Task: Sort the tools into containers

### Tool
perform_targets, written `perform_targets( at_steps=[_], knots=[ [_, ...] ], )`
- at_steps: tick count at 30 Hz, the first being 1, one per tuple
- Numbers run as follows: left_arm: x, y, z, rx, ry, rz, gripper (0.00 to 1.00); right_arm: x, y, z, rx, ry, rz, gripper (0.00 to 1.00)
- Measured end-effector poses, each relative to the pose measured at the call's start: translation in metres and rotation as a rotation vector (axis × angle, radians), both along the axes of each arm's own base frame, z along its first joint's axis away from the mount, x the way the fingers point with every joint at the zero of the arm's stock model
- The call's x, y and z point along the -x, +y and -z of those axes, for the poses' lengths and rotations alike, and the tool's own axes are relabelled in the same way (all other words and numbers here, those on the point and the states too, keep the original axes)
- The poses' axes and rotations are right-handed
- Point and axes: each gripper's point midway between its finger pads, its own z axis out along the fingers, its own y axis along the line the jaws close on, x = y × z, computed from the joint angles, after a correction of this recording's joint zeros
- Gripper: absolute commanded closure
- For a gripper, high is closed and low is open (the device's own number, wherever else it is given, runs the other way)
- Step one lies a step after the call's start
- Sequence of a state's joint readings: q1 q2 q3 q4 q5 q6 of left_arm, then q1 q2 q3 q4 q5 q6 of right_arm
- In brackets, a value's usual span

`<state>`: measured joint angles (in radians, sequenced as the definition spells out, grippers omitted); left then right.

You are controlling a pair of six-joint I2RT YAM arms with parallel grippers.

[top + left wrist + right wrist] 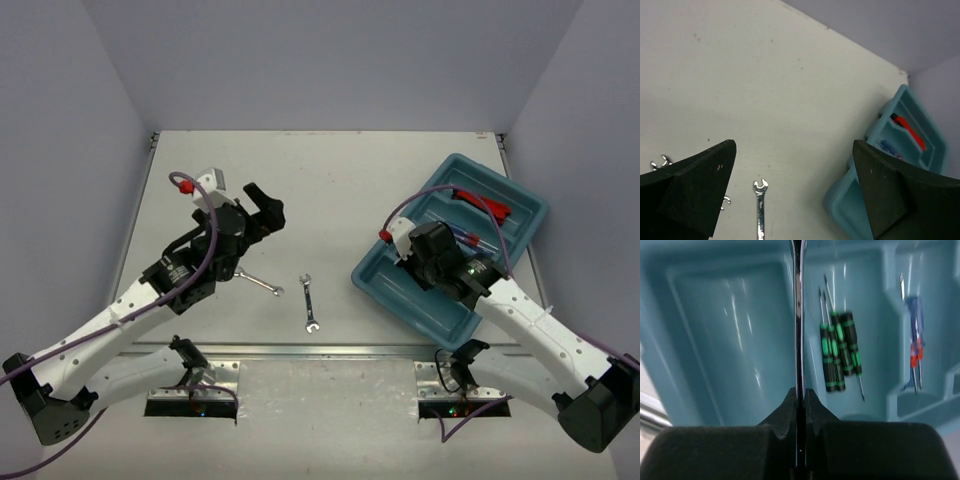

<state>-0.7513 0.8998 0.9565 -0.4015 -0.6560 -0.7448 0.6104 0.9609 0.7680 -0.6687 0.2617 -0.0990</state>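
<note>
Your right gripper (799,399) is clamped on a thin silver wrench (798,315), seen edge-on, above the teal tray (372,282) by the table's right edge. Your left gripper (794,150) hangs spread wide, and two more silver wrenches (310,302) lie near the front edge.

Soft, even overhead light; faint shadows on desk (400,160). Right wrist view blurred, white glare streaks on teal tray (715,340). Right claw (799,394) dark, unfocused up close.
</note>
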Motion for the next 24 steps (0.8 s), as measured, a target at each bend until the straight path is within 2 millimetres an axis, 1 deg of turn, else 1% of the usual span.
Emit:
perform_targets(
  at_steps=[1,4,6,8,9,11,14,16,18,19,20,22,23,24],
  knots=[
    [0.000,-0.001,0.012,-0.021,0.026,0.005,0.00,0.005,-0.009,0.008,0.044,0.024,-0.013,1.00],
    [0.001,-0.003,0.062,-0.120,0.143,0.019,0.00,0.020,-0.030,0.024,0.144,0.111,-0.042,0.99],
    [0.005,-0.002,0.094,-0.181,0.224,0.022,0.00,0.028,-0.036,0.032,0.180,0.162,-0.064,0.98],
    [0.010,0.003,0.119,-0.225,0.291,0.018,0.00,0.035,-0.038,0.042,0.201,0.211,-0.090,0.93],
    [0.013,0.006,0.128,-0.241,0.319,0.015,0.00,0.039,-0.039,0.046,0.210,0.233,-0.101,0.91],
    [0.016,0.008,0.138,-0.252,0.356,0.002,0.00,0.045,-0.040,0.051,0.220,0.269,-0.118,0.88],
    [0.019,0.011,0.151,-0.264,0.403,-0.020,0.00,0.048,-0.037,0.052,0.207,0.281,-0.134,0.82],
    [0.021,0.012,0.156,-0.263,0.423,-0.034,0.00,0.049,-0.036,0.052,0.200,0.284,-0.140,0.71],
    [0.022,0.013,0.157,-0.251,0.430,-0.046,0.00,0.049,-0.036,0.052,0.198,0.285,-0.142,0.55],
    [0.023,0.014,0.158,-0.244,0.432,-0.051,0.00,0.049,-0.036,0.052,0.197,0.286,-0.143,0.49],
    [0.023,0.014,0.159,-0.237,0.434,-0.056,0.00,0.049,-0.035,0.052,0.196,0.285,-0.144,0.44],
    [0.025,0.015,0.162,-0.227,0.444,-0.066,0.00,0.049,-0.035,0.051,0.191,0.282,-0.135,0.42],
    [0.026,0.016,0.164,-0.221,0.449,-0.073,0.00,0.047,-0.035,0.049,0.189,0.275,-0.127,0.35],
    [0.027,0.017,0.166,-0.216,0.458,-0.082,0.00,0.046,-0.035,0.046,0.185,0.264,-0.117,0.18]
  ],
)
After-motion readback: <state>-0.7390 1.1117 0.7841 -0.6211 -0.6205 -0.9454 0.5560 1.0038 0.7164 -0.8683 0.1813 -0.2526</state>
